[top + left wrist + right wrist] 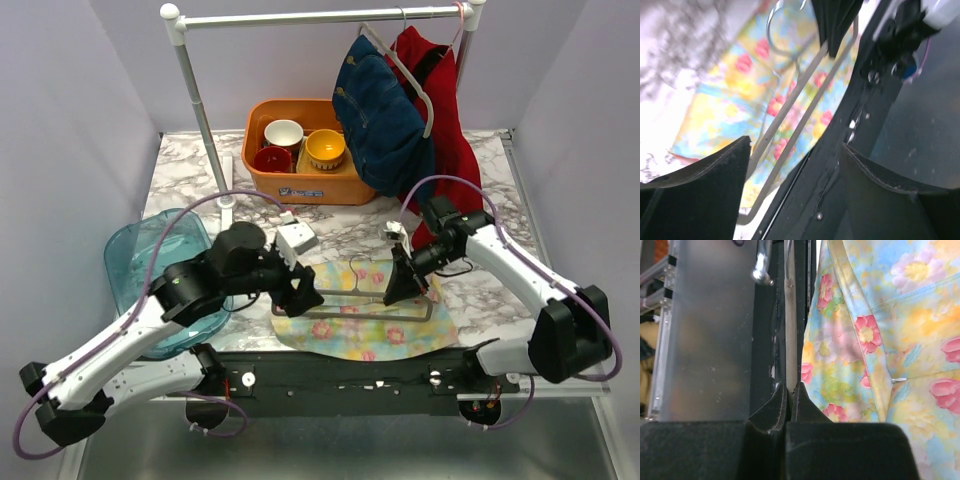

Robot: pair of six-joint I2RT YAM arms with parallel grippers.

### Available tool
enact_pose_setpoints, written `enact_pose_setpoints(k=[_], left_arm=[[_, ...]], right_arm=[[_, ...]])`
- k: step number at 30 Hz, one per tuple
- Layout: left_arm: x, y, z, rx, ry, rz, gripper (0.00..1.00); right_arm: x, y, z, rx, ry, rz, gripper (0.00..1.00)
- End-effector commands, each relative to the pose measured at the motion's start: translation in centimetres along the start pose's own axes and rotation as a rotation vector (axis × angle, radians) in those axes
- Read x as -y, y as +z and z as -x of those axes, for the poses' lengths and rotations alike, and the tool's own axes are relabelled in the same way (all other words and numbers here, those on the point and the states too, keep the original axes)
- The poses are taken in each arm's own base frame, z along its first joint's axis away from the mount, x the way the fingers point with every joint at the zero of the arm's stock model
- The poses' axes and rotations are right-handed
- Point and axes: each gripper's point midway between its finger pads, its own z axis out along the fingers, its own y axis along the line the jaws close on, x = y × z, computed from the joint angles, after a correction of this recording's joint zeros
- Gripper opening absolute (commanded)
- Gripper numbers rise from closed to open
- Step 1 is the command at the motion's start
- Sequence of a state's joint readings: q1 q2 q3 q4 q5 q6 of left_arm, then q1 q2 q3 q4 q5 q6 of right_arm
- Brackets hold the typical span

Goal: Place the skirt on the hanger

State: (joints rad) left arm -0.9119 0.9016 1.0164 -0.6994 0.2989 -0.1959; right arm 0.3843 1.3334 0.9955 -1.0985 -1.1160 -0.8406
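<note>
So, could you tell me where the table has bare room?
Bare marble lies between the orange bin and the skirt, and left of the rack pole. The skirt is crowded by the left gripper and right gripper.

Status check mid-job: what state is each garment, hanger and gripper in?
skirt: spread flat, under the hanger
hanger: held above the skirt
left gripper: open, holding nothing
right gripper: shut on the hanger
denim garment: hung on rail
red garment: hung on rail
</note>
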Motion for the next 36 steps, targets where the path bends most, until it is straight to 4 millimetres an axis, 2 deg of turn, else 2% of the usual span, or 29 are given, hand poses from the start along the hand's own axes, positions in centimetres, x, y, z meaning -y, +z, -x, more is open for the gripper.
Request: enact_pose_setpoints(k=[1, 4, 5, 7, 8, 9, 13, 15, 21, 23, 31, 34, 35, 36], left_arm=[[-0.2, -3.4, 2.7, 0.156, -0.067, 0.093, 0.80], [0.0, -2.5, 1.2, 0.144, -0.174, 0.070, 0.80], [-0.4, -1.6, -0.3, 0.107, -0.207, 0.080, 0.80], [-0.6, -0.8, -1.4, 0.090, -0.263, 0.082, 0.77], [-0.9, -0.1, -2.8, 0.063, -0.308, 0.088, 0.75], [-0.9, 0.0, -3.2, 0.064, -0.336, 0.092, 0.70], [-1.8, 1.4, -5.1, 0.065, -0.423, 0.121, 0.60], [-2.6, 2.2, -6.2, 0.053, -0.460, 0.161, 0.60], [-5.6, 3.5, -7.3, 0.017, -0.475, 0.339, 0.60], [-5.7, 4.1, -7.2, 0.013, -0.469, 0.340, 0.60], [-7.7, 5.8, -9.6, -0.088, -0.436, 0.487, 0.59], [-8.2, 5.9, -9.1, -0.079, -0.425, 0.521, 0.50], [-8.3, 5.8, -8.9, -0.070, -0.425, 0.526, 0.44], [-8.1, 5.7, -8.2, -0.050, -0.427, 0.519, 0.31]], right_arm=[[0.4, 1.4, 1.5, 0.020, 0.107, 0.071, 0.01], [0.7, 2.6, 1.4, 0.010, 0.160, 0.122, 0.01], [1.1, 3.1, 1.5, 0.006, 0.154, 0.120, 0.01], [1.5, 4.2, 0.7, -0.042, 0.196, 0.116, 0.01], [1.9, 4.6, 0.7, -0.049, 0.184, 0.104, 0.01], [2.1, 4.9, 0.4, -0.064, 0.199, 0.096, 0.01], [2.9, 5.3, 0.0, -0.079, 0.237, 0.062, 0.01], [3.4, 5.5, -0.2, -0.083, 0.245, 0.051, 0.01], [4.4, 5.7, -0.6, -0.102, 0.280, 0.023, 0.01], [4.6, 5.7, -0.8, -0.108, 0.287, 0.013, 0.01], [5.2, 5.3, -0.9, -0.104, 0.289, -0.013, 0.01], [5.4, 5.3, -1.0, -0.109, 0.288, -0.023, 0.01], [5.5, 5.2, -1.0, -0.111, 0.288, -0.028, 0.00], [5.5, 5.2, -1.1, -0.114, 0.283, -0.032, 0.01]])
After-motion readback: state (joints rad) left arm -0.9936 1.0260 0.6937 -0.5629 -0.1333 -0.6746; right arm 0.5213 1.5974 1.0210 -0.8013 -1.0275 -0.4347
